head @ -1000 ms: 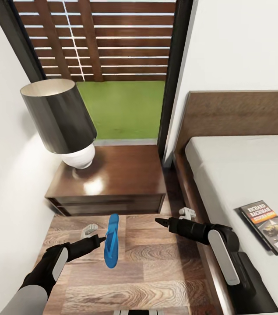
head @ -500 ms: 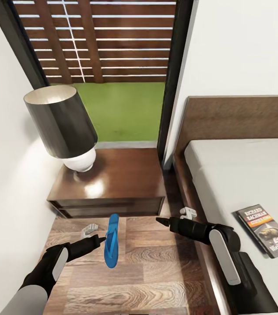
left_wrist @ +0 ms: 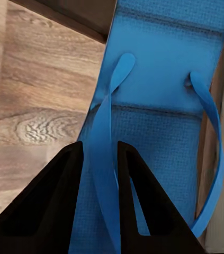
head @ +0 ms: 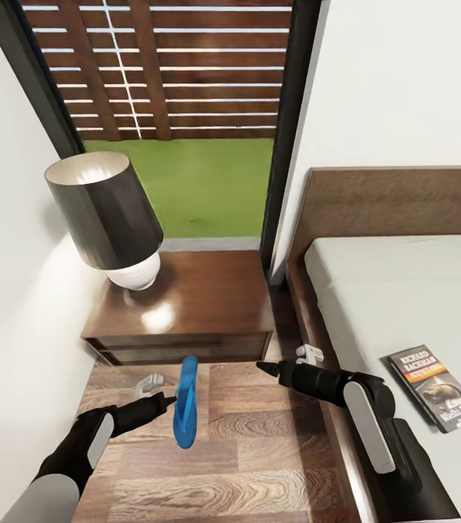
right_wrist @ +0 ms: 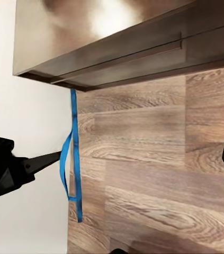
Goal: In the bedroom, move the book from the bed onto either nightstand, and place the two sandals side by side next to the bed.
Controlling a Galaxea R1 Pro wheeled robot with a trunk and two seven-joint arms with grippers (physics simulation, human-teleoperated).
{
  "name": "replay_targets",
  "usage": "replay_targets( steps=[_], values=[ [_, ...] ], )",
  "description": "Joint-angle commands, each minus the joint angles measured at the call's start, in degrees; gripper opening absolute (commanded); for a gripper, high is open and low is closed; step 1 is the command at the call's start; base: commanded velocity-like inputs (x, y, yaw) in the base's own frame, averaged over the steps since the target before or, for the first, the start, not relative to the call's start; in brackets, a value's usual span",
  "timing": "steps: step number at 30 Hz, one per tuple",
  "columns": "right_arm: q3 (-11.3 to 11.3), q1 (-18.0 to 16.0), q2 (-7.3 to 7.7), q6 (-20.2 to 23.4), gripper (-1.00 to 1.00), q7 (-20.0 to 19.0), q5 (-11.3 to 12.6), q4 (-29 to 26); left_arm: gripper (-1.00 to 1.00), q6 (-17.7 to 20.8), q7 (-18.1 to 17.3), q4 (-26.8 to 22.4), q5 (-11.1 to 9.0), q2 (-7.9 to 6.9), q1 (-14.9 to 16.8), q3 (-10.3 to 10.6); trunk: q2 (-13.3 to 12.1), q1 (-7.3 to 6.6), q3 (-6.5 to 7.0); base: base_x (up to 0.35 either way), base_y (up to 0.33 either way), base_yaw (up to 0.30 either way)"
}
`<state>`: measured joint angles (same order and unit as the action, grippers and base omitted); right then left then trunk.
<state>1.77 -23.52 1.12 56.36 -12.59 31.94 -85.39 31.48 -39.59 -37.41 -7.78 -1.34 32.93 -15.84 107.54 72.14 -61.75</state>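
Beside nightstand [head: 186, 305], left gripper [head: 166, 399] pinching sandal [head: 185, 402] strap

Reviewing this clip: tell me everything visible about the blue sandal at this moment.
The sandal is a thin, flat, bright blue flip-flop with a textured sole and a slim Y-shaped strap, rubbery in look. It hangs on edge above the wood floor, in front of the nightstand, its length running toward the drawer. The left gripper is closed on one branch of the strap; in the right wrist view it shows edge-on, as a narrow blue line. Nothing else touches it.
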Motion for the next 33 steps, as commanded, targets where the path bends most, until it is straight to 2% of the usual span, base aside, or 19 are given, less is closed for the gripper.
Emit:
replay_targets(
  steps=[1,8,19,22,25,28,30,33],
  values=[
    [0.0,0.0,-0.01,0.1,1.0,-0.5,-0.6,0.1,-1.0,0.3,0.1,0.7,-0.3,0.02,0.0,-0.1,-0.4,-0.23,0.15,0.0,0.0,0.0],
    [0.2,0.0,-0.06,-0.1,1.0,-0.6,-0.6,4.4,-1.0,0.2,0.1,2.2,-0.3,0.03,0.0,-0.1,-3.2,-1.77,1.41,0.0,0.0,0.0],
    [0.4,0.0,-0.07,-0.1,1.0,-0.6,-0.6,5.5,-1.0,0.2,0.1,4.4,-0.2,-0.1,0.0,-0.3,-7.6,-4.19,3.38,0.0,0.0,0.0],
    [0.4,0.0,-0.07,-0.2,1.0,-0.6,-0.6,5.5,-1.0,-0.1,0.4,6.8,-0.2,-0.3,0.0,-0.3,-8.8,-4.84,3.92,0.0,0.0,0.0],
    [0.5,0.0,-0.07,-0.2,1.0,-0.6,-0.6,5.9,-1.0,-2.0,2.2,9.3,-0.1,-0.49,0.0,-0.3,-10.0,-5.5,4.46,0.0,0.0,0.0],
    [0.6,0.0,-0.12,-0.3,1.0,-0.5,-0.7,8.1,-1.0,-6.5,7.0,13.3,-0.2,-0.48,0.0,-0.3,-11.2,-6.16,5.0,0.0,0.0,0.0],
    [0.7,0.0,-0.74,-0.3,1.0,-0.5,-0.8,10.5,-1.0,-9.0,9.6,15.2,-0.2,-0.39,0.0,-0.3,-12.0,-6.6,5.36,0.0,0.0,0.0],
    [0.6,0.0,-1.41,-0.3,1.0,-0.5,-1.1,12.9,-1.0,-10.3,11.0,16.8,-0.2,-0.36,0.0,-0.3,-13.2,-7.26,5.9,0.0,0.0,0.0]
  ],
)
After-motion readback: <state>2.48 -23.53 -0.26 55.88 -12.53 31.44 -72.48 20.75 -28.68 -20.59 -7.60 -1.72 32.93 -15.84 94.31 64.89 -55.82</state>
